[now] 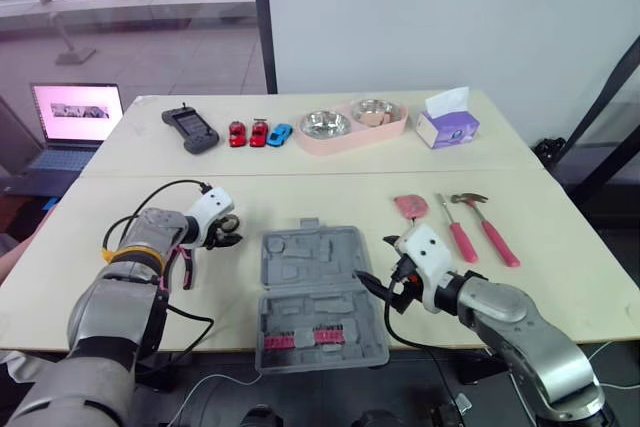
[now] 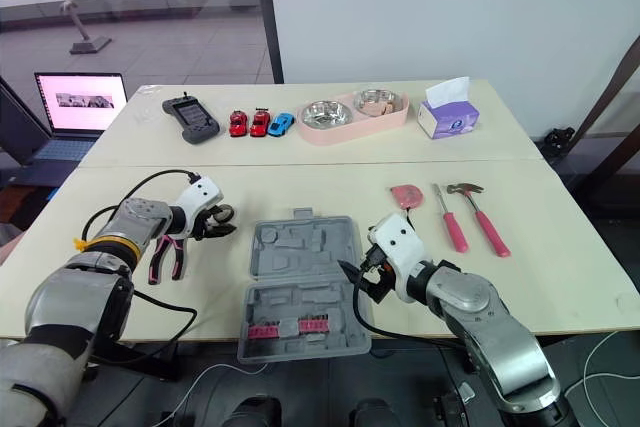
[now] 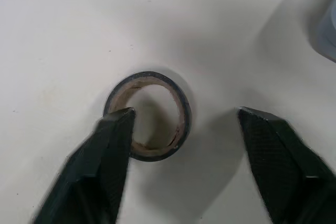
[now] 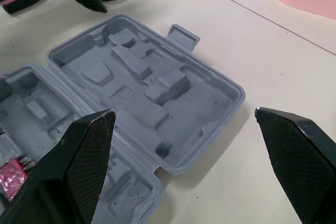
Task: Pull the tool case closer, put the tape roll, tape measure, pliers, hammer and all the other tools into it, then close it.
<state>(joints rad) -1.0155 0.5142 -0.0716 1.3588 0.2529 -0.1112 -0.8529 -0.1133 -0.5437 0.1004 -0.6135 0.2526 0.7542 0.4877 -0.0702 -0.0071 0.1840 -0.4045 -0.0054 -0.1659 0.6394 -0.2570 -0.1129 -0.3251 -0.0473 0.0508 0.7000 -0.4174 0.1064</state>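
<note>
The tape roll (image 3: 148,115) lies flat on the counter (image 1: 320,192) inside the wide-spread left gripper (image 3: 185,115), crowding one finger; the right gripper (image 4: 185,113), also wide, faces the open tool case (image 4: 152,77).

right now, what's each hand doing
Left hand: open at the tape roll, not gripping it.
Right hand: open, empty, at the tool case edge.
</note>
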